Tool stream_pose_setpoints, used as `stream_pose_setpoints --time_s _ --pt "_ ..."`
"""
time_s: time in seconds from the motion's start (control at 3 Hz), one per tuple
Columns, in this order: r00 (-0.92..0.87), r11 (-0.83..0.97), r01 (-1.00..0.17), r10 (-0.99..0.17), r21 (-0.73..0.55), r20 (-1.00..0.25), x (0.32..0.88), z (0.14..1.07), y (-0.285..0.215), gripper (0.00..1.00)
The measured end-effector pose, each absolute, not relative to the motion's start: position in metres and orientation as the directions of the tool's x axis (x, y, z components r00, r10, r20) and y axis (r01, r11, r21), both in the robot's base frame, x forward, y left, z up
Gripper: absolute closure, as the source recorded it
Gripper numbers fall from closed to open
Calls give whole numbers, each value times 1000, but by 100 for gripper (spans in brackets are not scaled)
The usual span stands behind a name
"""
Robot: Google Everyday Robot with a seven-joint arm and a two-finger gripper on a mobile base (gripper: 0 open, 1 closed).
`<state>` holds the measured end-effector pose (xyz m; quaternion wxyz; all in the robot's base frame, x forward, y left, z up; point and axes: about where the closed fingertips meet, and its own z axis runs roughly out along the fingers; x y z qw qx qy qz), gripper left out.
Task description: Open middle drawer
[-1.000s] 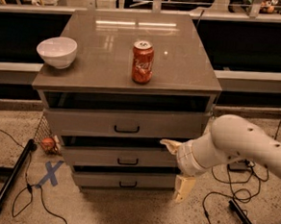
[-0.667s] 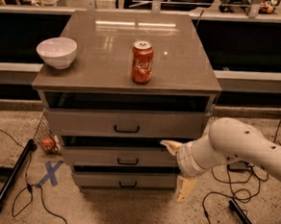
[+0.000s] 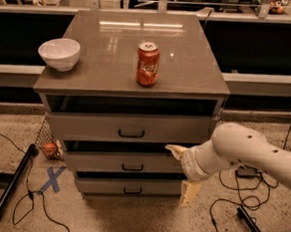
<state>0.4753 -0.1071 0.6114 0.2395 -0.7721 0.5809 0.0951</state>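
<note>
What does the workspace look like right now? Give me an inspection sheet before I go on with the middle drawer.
Surface: cabinet top holds a white bowl at the left edge and an upright red soda can near the middle.
Job's things: middle drawer has a dark gap above its front; its black handle is free.
Clutter: small reddish object on the floor left of the cabinet; blue tape X nearby.
Grippers: gripper is at the right end of the middle drawer's front, fingers spread above and below it.
Cables: black cables lie on the floor on both sides.
Surroundings: black pole on the floor at left.
</note>
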Motion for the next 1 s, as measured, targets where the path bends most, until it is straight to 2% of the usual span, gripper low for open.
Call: stream_pose_setpoints --time_s 1.0 --pt "337 -236 -932 -844 -275 -417 525 505 -133 0"
